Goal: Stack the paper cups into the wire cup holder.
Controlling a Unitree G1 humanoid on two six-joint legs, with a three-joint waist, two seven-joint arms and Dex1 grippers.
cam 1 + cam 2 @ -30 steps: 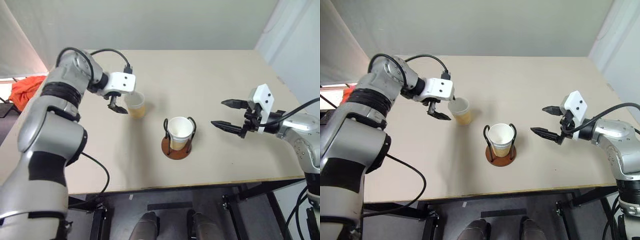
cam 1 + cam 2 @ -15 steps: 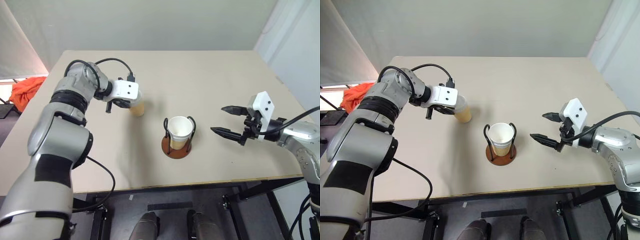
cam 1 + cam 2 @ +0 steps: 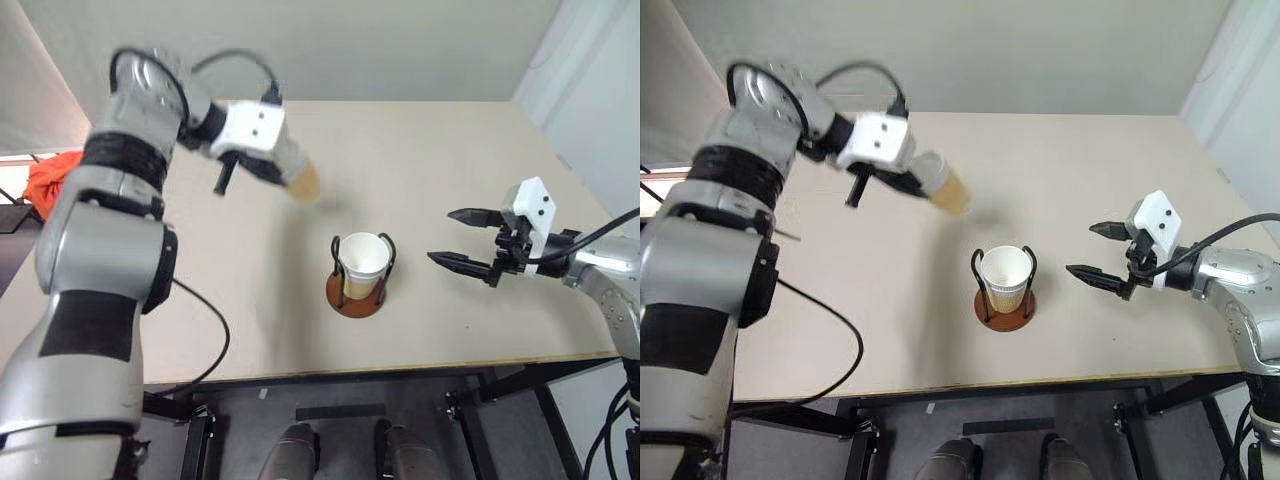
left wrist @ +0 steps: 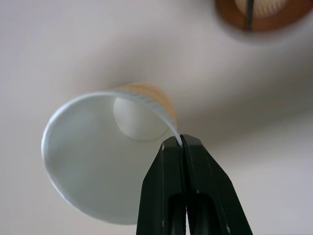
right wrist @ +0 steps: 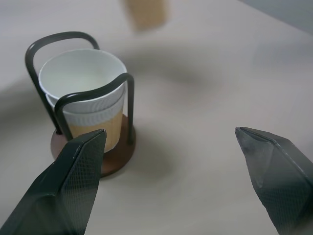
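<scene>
Paper cup (image 3: 948, 189) now aloft in left pincer (image 4: 181, 142)

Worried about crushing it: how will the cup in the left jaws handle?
The cup is probably light and thin-walled; the left gripper pinches only its rim, so it may flex. Hanging tilted above the table, it could swing or slip.

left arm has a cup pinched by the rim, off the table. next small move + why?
Probably carry it across until it hangs over the wire cup holder, then level it. The left end effector is shut on the rim of the paper cup, which is lifted, tilted, and off to the side of the holder. The holder already has cups standing in it, mouth up. The right end effector is open, beside the holder.
</scene>
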